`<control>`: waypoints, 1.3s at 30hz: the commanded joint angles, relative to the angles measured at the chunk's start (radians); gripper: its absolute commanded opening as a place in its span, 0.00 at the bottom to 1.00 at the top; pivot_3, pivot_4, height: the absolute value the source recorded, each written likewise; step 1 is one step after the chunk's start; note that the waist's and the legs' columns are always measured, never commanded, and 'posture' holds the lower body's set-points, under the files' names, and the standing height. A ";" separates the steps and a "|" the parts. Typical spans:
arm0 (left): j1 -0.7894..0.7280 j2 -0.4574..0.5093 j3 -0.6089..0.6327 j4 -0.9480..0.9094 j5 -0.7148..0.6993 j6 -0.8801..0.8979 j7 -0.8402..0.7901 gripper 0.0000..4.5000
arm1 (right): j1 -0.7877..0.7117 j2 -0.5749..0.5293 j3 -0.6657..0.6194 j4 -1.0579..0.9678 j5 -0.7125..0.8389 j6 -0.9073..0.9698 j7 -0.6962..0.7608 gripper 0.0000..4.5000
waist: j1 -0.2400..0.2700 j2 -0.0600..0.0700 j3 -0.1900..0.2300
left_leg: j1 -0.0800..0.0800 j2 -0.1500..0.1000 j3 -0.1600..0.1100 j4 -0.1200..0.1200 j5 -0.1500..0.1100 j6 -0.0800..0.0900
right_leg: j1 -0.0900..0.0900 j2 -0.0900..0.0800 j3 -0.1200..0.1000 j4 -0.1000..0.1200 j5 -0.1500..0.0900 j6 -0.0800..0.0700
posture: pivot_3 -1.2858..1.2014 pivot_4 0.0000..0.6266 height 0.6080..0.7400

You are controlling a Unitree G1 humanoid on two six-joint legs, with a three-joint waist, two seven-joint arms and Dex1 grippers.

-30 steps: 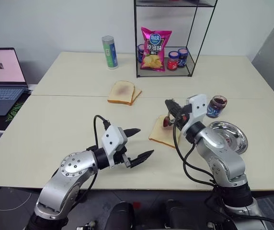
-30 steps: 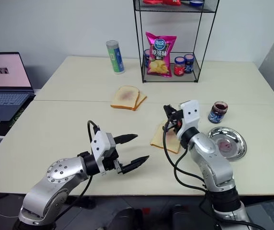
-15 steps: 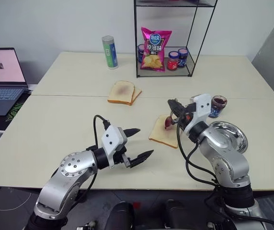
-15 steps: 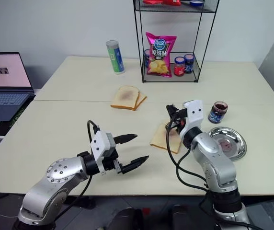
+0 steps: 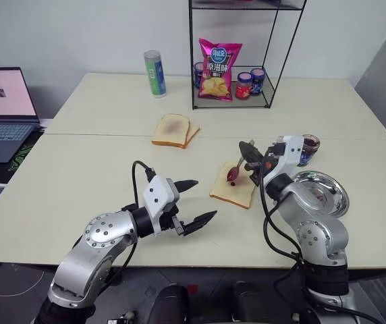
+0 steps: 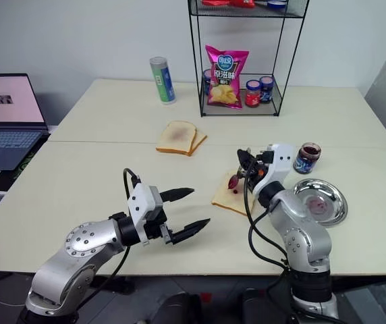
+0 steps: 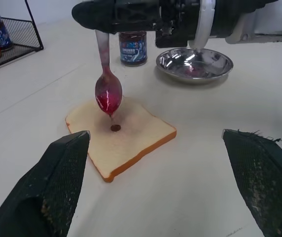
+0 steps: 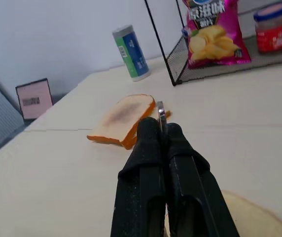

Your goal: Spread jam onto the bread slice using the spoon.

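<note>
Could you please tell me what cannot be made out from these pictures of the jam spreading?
- Right wrist view: the right gripper, shut on the spoon, covers all but the handle tip; the bowl is out of frame.
- Head views: the dab of jam on the bread slice is too small to see in detail.
- Labels on the open jar and shelf jars: too small.
- Stacked slices: the upper hides the lower's face.

Pale wall (image 5: 78,27), cream table (image 5: 78,169), black wire shelf (image 5: 274,54)

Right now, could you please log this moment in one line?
right gripper: shut on spoon | spoon: above bread slice | jam: dab on bread | left gripper: open
</note>
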 commanded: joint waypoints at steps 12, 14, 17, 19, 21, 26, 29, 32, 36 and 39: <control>-0.026 0.002 0.002 -0.006 -0.016 -0.007 -0.007 1.00 | -0.036 0.043 -0.156 0.141 0.061 -0.059 -0.073 0.00 | 0.000 0.000 0.000 | 0.000 0.000 0.000 0.000 0.000 0.000 | 0.000 0.000 0.000 0.000 0.000 0.000 | 0.52 0.24 1.00; -0.030 0.003 0.003 -0.001 -0.016 -0.008 -0.009 1.00 | -0.052 0.034 -0.172 0.150 0.062 -0.077 -0.080 0.00 | 0.000 0.000 0.000 | 0.000 0.000 0.000 0.000 0.000 0.000 | 0.000 0.000 0.000 0.000 0.000 0.001 | 0.52 0.24 1.00; -0.031 0.002 0.002 0.000 -0.015 -0.010 -0.010 1.00 | -0.072 0.028 -0.193 0.154 0.080 -0.086 -0.089 0.00 | 0.000 0.000 0.000 | 0.000 0.000 0.000 0.000 0.000 0.000 | 0.000 0.000 0.000 0.000 0.000 0.001 | 0.52 0.24 1.00; -0.032 -0.001 -0.001 0.000 -0.014 -0.009 -0.010 1.00 | -0.081 0.018 -0.197 0.157 0.080 -0.086 -0.088 0.00 | 0.000 0.000 0.000 | 0.000 0.000 0.000 0.000 0.000 0.000 | 0.000 0.000 0.000 0.000 0.000 0.001 | 0.52 0.24 1.00; -0.031 -0.002 -0.002 -0.001 -0.014 -0.011 -0.011 1.00 | -0.089 0.011 -0.201 0.159 0.078 -0.088 -0.087 0.00 | -0.001 0.000 0.000 | 0.000 0.000 0.000 0.000 0.000 0.000 | 0.000 0.000 0.000 0.000 0.000 0.000 | 0.52 0.24 1.00; -0.035 0.000 0.001 0.006 -0.014 -0.013 -0.015 1.00 | -0.114 0.033 -0.228 0.131 0.161 -0.047 -0.094 0.00 | -0.002 0.000 0.000 | 0.000 0.000 0.000 -0.001 0.000 0.000 | 0.000 0.001 0.000 0.000 0.000 0.000 | 0.52 0.24 1.00; -0.033 0.001 0.003 0.004 -0.015 -0.013 -0.016 1.00 | -0.112 0.051 -0.229 0.107 0.239 0.011 -0.089 0.00 | -0.002 0.000 0.000 | 0.000 0.000 0.000 0.000 0.000 0.000 | 0.000 0.001 0.000 0.001 0.000 0.000 | 0.52 0.24 1.00; -0.031 -0.001 -0.003 -0.004 -0.014 -0.009 -0.013 1.00 | -0.078 0.072 -0.199 0.089 0.292 0.066 -0.081 0.00 | -0.003 0.000 0.000 | 0.000 0.000 0.000 0.000 0.000 0.000 | 0.000 0.001 0.001 0.001 0.000 0.000 | 0.52 0.24 1.00; -0.030 0.002 -0.002 -0.005 -0.015 -0.006 -0.014 1.00 | -0.034 0.078 -0.160 0.134 0.258 0.049 -0.058 0.00 | -0.003 0.000 0.000 | 0.000 0.000 0.000 -0.001 0.000 0.000 | 0.000 0.001 0.000 0.000 0.000 0.000 | 0.52 0.24 1.00; -0.033 0.002 -0.005 -0.005 -0.014 -0.004 -0.015 1.00 | -0.030 0.067 -0.143 0.187 0.220 0.011 -0.039 0.00 | -0.003 0.000 0.000 | 0.000 0.000 0.000 0.000 0.000 0.000 | 0.000 0.001 0.001 0.000 0.000 0.000 | 0.52 0.24 1.00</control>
